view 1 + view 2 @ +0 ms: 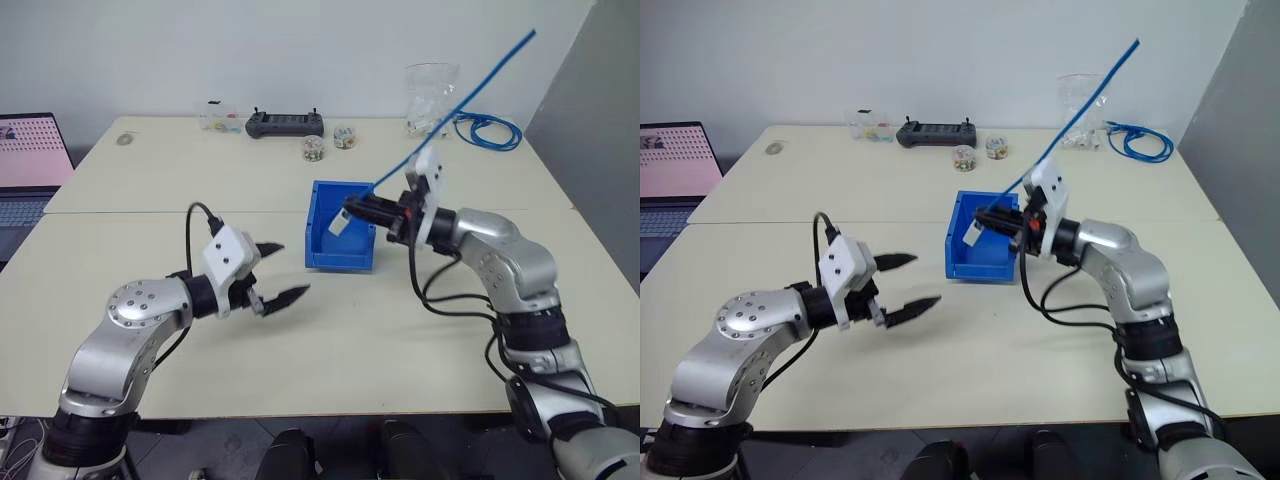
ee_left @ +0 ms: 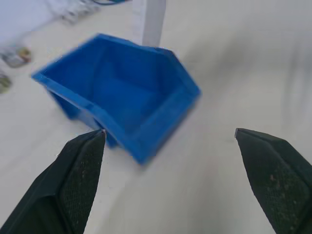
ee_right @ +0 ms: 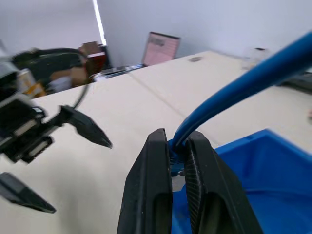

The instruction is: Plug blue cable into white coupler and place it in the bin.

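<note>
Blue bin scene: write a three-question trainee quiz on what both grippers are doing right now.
1. True or false: the left gripper is open and holds nothing.
2. What does the right gripper grip? A) the blue cable B) a jar C) the controller
3. Fill in: the white coupler on the cable's end hangs over the ____.

Key: 1 true. 2 A; its fingers pinch the cable near the plug, the rest slanting up and away. 3 bin; the coupler is above its open top, not yet set down inside.

No text, label, brand or number can be read on anything here.
</note>
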`<control>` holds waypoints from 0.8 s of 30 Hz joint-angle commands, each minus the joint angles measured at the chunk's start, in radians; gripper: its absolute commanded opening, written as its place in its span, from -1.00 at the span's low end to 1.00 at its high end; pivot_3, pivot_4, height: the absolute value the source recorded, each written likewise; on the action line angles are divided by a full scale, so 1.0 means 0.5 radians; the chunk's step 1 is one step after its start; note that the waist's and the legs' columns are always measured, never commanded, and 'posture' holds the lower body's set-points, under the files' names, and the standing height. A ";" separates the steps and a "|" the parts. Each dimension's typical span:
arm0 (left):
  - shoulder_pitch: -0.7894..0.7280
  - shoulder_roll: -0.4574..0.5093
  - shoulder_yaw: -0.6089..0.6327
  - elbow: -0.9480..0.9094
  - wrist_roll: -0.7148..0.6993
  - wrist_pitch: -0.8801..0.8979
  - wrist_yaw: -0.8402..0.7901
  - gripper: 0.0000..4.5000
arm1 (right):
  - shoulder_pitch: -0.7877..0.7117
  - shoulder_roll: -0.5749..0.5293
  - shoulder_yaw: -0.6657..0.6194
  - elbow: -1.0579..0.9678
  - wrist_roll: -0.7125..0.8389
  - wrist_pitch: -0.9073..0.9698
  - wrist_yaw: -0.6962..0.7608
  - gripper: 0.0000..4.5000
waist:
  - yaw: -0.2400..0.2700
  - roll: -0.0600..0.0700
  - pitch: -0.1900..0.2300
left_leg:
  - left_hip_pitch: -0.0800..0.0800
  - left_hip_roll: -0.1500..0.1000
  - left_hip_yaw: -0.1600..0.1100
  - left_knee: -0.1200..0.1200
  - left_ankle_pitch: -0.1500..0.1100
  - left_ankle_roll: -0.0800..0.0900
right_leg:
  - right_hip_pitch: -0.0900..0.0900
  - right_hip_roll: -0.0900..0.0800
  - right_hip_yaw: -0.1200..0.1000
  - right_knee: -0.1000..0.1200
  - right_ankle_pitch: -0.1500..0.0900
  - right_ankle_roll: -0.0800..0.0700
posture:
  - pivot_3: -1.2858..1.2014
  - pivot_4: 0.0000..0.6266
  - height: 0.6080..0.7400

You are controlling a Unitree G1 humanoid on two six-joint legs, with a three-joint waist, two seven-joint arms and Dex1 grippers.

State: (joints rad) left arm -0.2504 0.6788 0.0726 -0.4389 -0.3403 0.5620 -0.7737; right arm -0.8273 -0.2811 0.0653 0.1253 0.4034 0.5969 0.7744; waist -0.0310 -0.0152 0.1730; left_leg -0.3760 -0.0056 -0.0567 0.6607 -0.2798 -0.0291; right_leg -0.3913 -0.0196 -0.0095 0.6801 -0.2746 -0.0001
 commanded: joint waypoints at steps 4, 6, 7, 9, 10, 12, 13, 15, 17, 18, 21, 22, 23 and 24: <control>-0.061 -0.014 -0.078 0.057 0.085 -0.144 0.031 0.99 | -0.539 0.005 0.064 0.992 -0.318 -0.270 -0.022 -0.81 | 0.000 0.000 0.001 | -0.009 -0.001 0.005 0.000 0.000 0.000 | -0.011 -0.001 0.003 0.000 0.001 -0.001 | 0.03 -0.52 1.00; -0.096 -0.029 -0.114 0.088 0.100 -0.174 0.033 1.00 | -0.687 -0.092 0.150 1.267 -0.442 -0.353 0.153 -0.61 | 0.006 0.001 0.001 | -0.013 -0.001 0.006 0.000 0.000 0.000 | -0.016 -0.001 0.004 0.000 0.001 -0.001 | 0.03 -0.52 1.00; -0.107 -0.034 -0.124 0.099 0.103 -0.182 0.035 1.00 | -0.738 -0.120 0.173 1.362 -0.479 -0.389 0.210 -0.48 | 0.011 0.000 0.001 | -0.017 -0.001 0.007 0.000 0.000 0.000 | -0.020 -0.001 0.004 0.001 0.001 -0.001 | 0.03 -0.52 1.00; -0.145 -0.048 -0.124 0.133 0.099 -0.183 0.045 1.00 | -0.834 -0.210 0.209 1.505 -0.552 -0.461 0.330 -0.30 | 0.015 0.000 0.001 | -0.029 -0.001 0.006 0.002 0.000 0.000 | -0.029 -0.002 0.003 0.001 0.001 -0.001 | 0.03 -0.52 1.00; -0.161 -0.055 -0.120 0.147 0.094 -0.179 0.051 1.00 | -0.872 -0.243 0.215 1.566 -0.577 -0.492 0.379 -0.14 | 0.015 0.000 0.002 | -0.033 -0.001 0.006 0.003 0.000 0.000 | -0.031 -0.003 0.002 0.000 0.001 -0.001 | 0.03 -0.52 1.00; -0.192 -0.070 -0.107 0.177 0.087 -0.171 0.066 1.00 | -0.931 -0.305 0.225 1.666 -0.628 -0.550 0.460 0.05 | 0.011 0.001 0.002 | -0.035 -0.002 0.006 0.003 0.000 0.000 | -0.032 -0.003 0.003 -0.001 0.001 -0.001 | 0.03 -0.52 1.00; -0.213 -0.073 -0.097 0.195 0.079 -0.155 0.071 1.00 | -0.952 -0.347 0.232 1.706 -0.663 -0.594 0.494 0.20 | 0.009 0.001 0.002 | -0.035 -0.001 0.007 0.003 0.000 0.000 | -0.032 -0.004 0.003 -0.001 0.001 -0.001 | 0.03 -0.52 1.00; -0.261 -0.086 -0.070 0.239 0.056 -0.113 0.090 1.00 | -0.970 -0.434 0.247 1.757 -0.726 -0.667 0.564 0.41 | 0.008 0.001 0.002 | -0.035 -0.001 0.007 0.003 0.000 0.000 | -0.032 -0.004 0.003 -0.001 0.001 -0.001 | 0.03 -0.52 1.00; -0.307 -0.092 -0.049 0.299 0.048 -0.079 0.107 1.00 | -0.943 -0.518 0.271 1.760 -0.788 -0.748 0.640 0.60 | 0.007 0.001 0.002 | -0.035 -0.001 0.007 0.003 0.000 0.000 | -0.032 -0.003 0.002 0.000 0.001 -0.001 | 0.03 -0.52 1.00; -0.329 -0.092 -0.036 0.334 0.043 -0.057 0.118 1.00 | -0.906 -0.563 0.284 1.735 -0.812 -0.793 0.684 0.72 | 0.007 0.001 0.003 | -0.035 -0.001 0.006 0.003 0.000 0.000 | -0.032 -0.003 0.002 0.000 0.001 -0.001 | 0.03 -0.52 1.00; -0.366 -0.076 0.020 0.394 0.020 0.018 0.153 1.00 | -0.697 -0.656 0.229 1.413 -0.724 -0.759 0.849 0.99 | 0.004 0.001 0.002 | -0.034 -0.001 0.006 0.003 0.000 0.000 | -0.032 -0.003 0.001 0.001 0.001 -0.001 | 0.03 -0.52 1.00; -0.368 -0.069 0.044 0.410 0.026 0.035 0.176 1.00 | -0.597 -0.672 0.185 1.241 -0.661 -0.719 0.862 0.99 | 0.003 0.000 0.002 | -0.034 -0.001 0.006 0.004 0.000 0.000 | -0.032 -0.003 0.002 0.001 0.001 -0.001 | 0.03 -0.52 1.00; -0.366 -0.062 0.066 0.420 0.039 0.045 0.203 1.00 | -0.498 -0.682 0.136 1.069 -0.597 -0.661 0.857 0.99 | 0.002 0.000 0.002 | -0.034 0.000 0.006 0.003 0.000 0.000 | -0.032 -0.003 0.002 0.001 0.001 -0.001 | 0.03 -0.52 1.00; -0.357 -0.045 0.087 0.423 0.056 0.075 0.232 1.00 | -0.373 -0.684 0.066 0.839 -0.506 -0.523 0.827 0.99 | -0.003 0.001 0.003 | -0.035 0.000 0.006 0.004 0.000 0.000 | -0.032 -0.003 0.002 0.001 0.001 -0.001 | 0.03 -0.52 1.00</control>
State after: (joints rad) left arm -0.4168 0.6356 0.0703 -0.2149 -0.3130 0.5851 -0.6843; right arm -1.0512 -0.6194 0.1617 0.7312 0.0721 0.2627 1.1860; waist -0.0325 -0.0147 0.1744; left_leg -0.3933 -0.0054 -0.0536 0.6626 -0.2796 -0.0292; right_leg -0.4073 -0.0211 -0.0082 0.6812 -0.2741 -0.0004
